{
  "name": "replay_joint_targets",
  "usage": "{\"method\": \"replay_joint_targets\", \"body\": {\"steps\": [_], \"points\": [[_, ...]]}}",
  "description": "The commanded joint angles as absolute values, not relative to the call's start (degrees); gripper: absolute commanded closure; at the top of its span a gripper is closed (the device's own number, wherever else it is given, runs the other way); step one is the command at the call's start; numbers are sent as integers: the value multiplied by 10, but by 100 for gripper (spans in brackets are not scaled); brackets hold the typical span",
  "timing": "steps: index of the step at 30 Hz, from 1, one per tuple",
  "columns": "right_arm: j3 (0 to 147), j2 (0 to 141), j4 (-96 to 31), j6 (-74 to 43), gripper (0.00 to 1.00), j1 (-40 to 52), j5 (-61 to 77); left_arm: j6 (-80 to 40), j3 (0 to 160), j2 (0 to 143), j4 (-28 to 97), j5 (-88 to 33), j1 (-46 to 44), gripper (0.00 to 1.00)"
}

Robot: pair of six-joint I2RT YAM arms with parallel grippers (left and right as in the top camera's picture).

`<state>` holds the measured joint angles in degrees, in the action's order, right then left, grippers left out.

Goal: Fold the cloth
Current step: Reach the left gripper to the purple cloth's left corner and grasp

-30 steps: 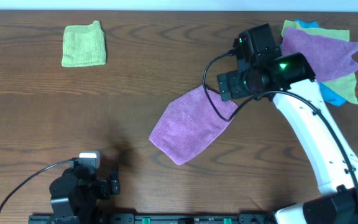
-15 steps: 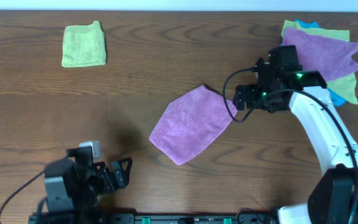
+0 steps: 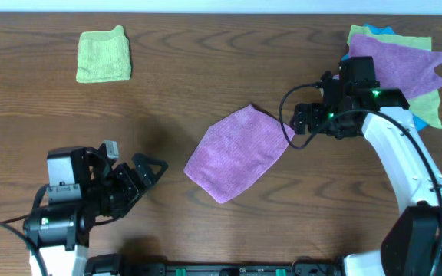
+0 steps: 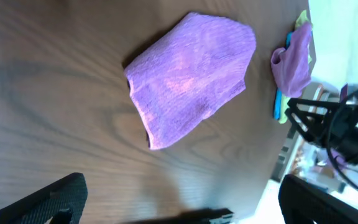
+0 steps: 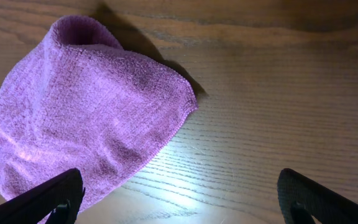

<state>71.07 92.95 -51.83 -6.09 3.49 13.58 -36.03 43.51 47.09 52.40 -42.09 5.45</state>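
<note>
A lilac-purple cloth lies doubled over in the middle of the table, with a rounded fold at its upper right. It shows in the left wrist view and in the right wrist view. My right gripper is open and empty, just right of the cloth's upper right corner, with bare wood between its fingers. My left gripper is open and empty, a short way left of the cloth, and points at it.
A pile of cloths sits at the back right: another purple cloth on top of a lime-green one and a blue one. A folded lime-green cloth lies at the back left.
My right gripper has drawn back to the right off the cloth's corner, leaving the cloth on the table. My left arm has come up from the front edge toward the cloth.
</note>
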Motion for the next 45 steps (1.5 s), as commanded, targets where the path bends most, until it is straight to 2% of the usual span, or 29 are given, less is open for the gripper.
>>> {"method": "replay_joint_targets", "body": {"steps": [1,3,10,15,28,42,45], "points": [[708,929,-515,-68,1,32,144,-415,409,475,517,-436,52,5],[707,929,-512,-68,1,32,144,-440,369,475,486,-453,52,5],[708,929,-507,-68,1,32,147,-615,154,475,186,-552,52,5],[708,929,-501,-68,1,32,166,-674,100,475,104,-538,28,5],[708,929,-498,-77,1,32,170,-808,87,514,-32,-320,-212,5],[708,929,-499,-77,1,32,170,-875,90,776,-352,-295,-279,5],[708,929,-498,-77,1,32,170,-879,106,814,-368,-294,-294,5]]}}
